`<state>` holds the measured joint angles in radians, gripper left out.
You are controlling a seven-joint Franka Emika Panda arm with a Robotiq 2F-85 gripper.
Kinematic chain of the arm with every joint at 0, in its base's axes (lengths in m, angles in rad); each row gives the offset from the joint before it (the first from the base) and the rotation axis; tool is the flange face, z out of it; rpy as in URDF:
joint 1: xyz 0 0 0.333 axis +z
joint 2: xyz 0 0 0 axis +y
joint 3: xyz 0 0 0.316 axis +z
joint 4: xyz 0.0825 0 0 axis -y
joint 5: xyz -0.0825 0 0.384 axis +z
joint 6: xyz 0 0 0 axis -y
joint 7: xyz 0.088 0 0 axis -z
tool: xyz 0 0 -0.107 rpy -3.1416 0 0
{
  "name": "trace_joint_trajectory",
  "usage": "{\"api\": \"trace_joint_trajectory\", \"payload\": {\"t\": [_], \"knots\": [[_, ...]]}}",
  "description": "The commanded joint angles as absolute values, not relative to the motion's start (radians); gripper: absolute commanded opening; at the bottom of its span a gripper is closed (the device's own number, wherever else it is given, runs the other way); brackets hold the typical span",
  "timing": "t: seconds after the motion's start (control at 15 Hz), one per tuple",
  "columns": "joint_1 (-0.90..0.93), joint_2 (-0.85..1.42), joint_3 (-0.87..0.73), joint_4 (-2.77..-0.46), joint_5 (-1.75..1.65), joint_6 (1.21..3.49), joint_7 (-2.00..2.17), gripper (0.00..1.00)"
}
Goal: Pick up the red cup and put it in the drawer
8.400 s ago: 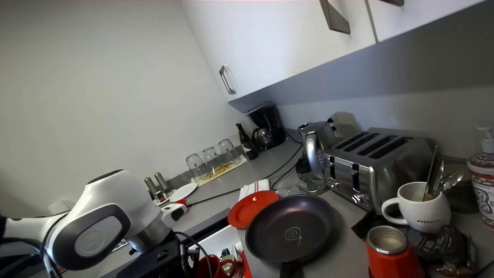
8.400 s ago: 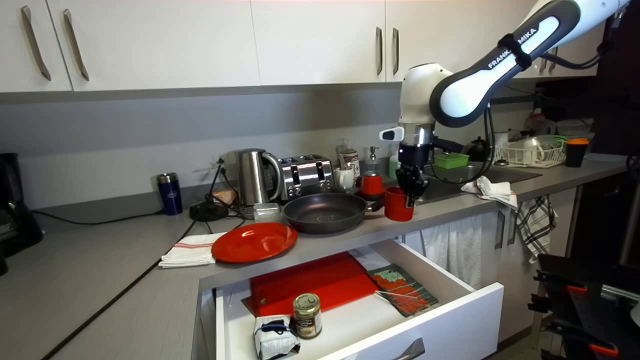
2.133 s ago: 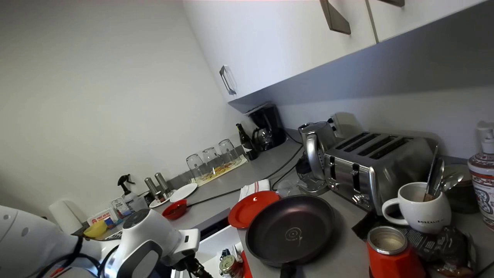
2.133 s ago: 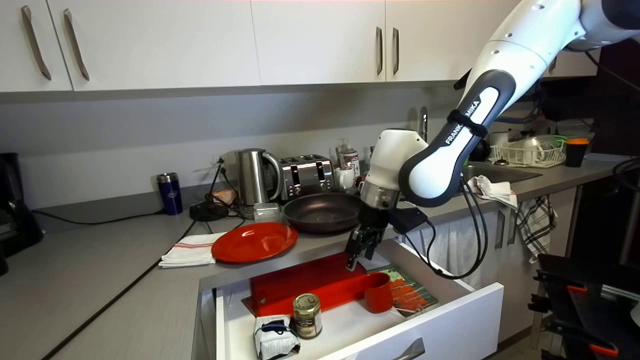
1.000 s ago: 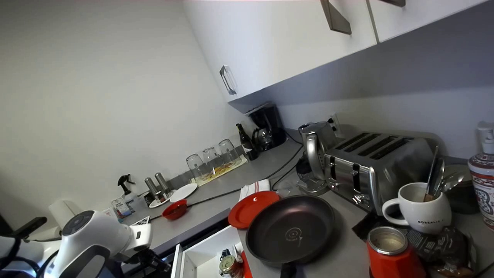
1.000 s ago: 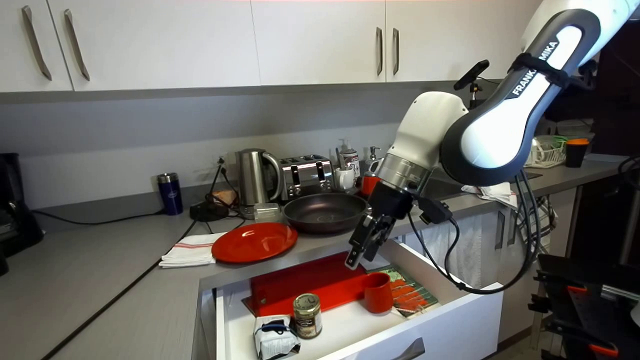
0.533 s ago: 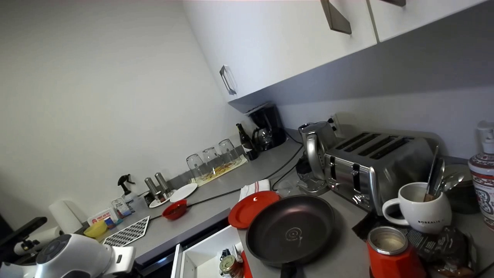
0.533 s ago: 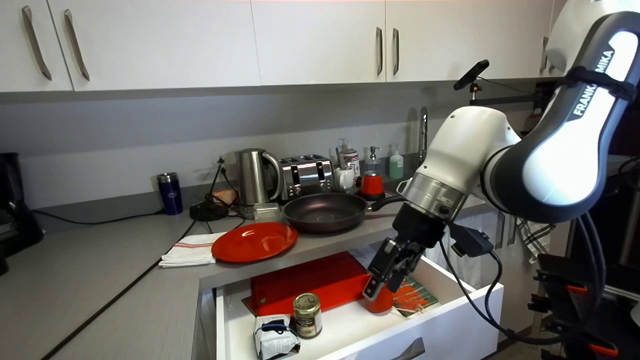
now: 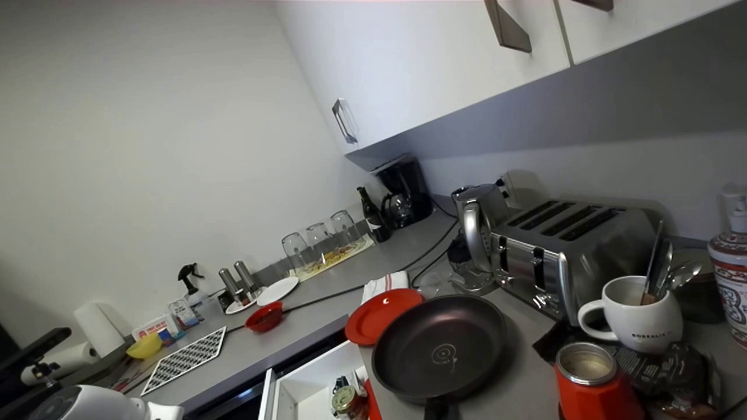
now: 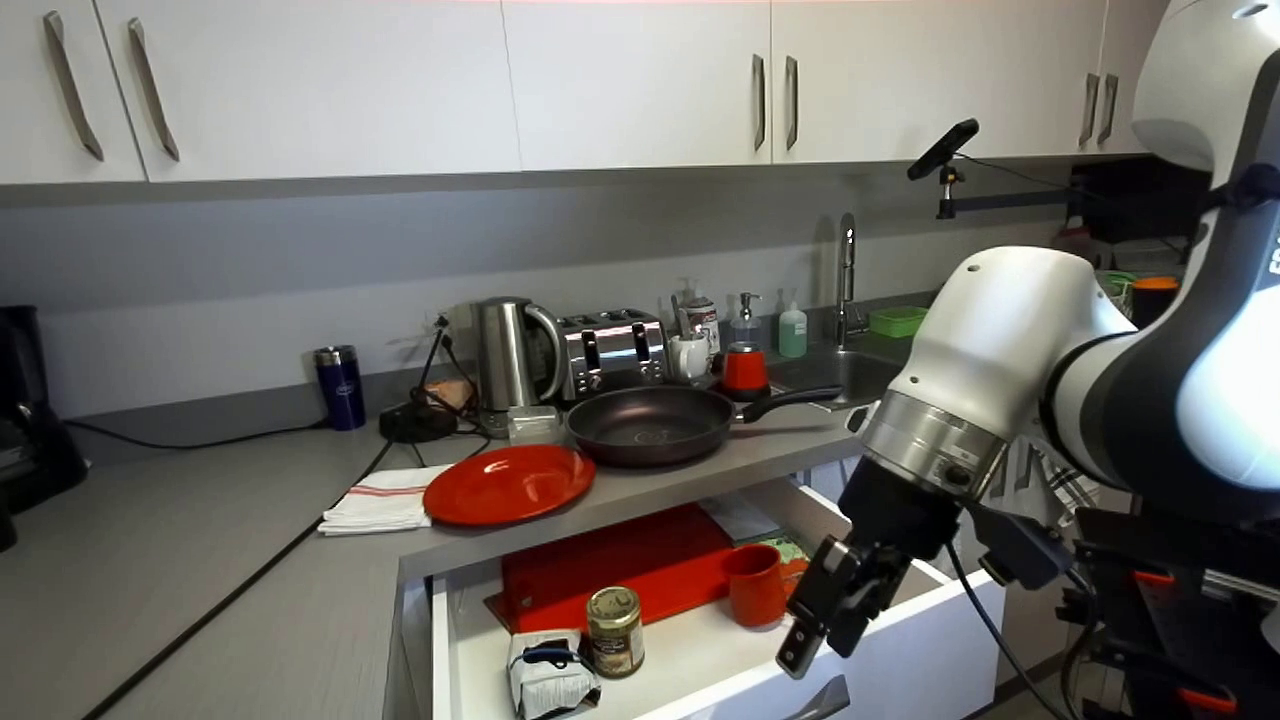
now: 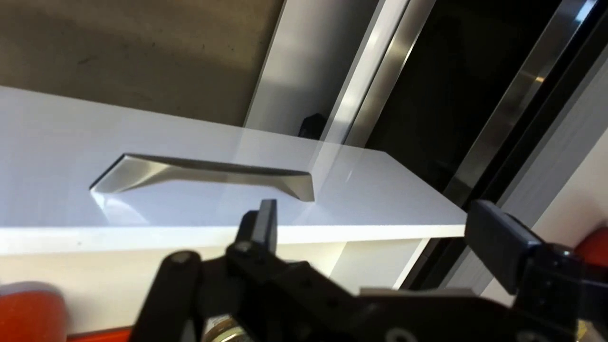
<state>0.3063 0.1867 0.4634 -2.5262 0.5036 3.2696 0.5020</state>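
The red cup [image 10: 757,590] stands upright inside the pulled-out drawer [image 10: 925,640], beside a red board. It is out of sight in the exterior view that shows the drawer's white inside [image 9: 306,388] only in part. My gripper [image 10: 820,650] hangs tilted at the drawer's front panel, right of the cup and apart from it. From the wrist, the gripper [image 11: 373,213] shows its two fingers spread wide with nothing between them; the drawer's top rim [image 11: 361,232] runs behind. A red shape at that view's lower left corner looks like the cup [image 11: 28,316].
Also in the drawer lie the red board [image 10: 610,575], a jar [image 10: 614,632] and a tied packet [image 10: 552,675]. A metal handle [image 11: 204,173] juts from the drawer front. On the counter above sit a frying pan [image 10: 650,425] and a red plate [image 10: 508,485].
Earlier the cup was in the gripper at the counter; later it stands in the drawer, released. Over the last second my open gripper has moved right and down, away from the cup.
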Motion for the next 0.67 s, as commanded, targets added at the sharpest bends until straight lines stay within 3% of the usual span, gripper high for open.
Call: {"api": "trace_joint_trajectory", "payload": {"t": [0.0,0.4,0.6], "knots": [[0.225,0.281,0.600,-2.505,0.531,3.358,0.538,1.00],[0.053,0.434,0.739,-2.534,0.470,3.484,0.582,1.00],[0.007,0.450,0.730,-2.534,0.434,3.455,0.615,1.00]]}}
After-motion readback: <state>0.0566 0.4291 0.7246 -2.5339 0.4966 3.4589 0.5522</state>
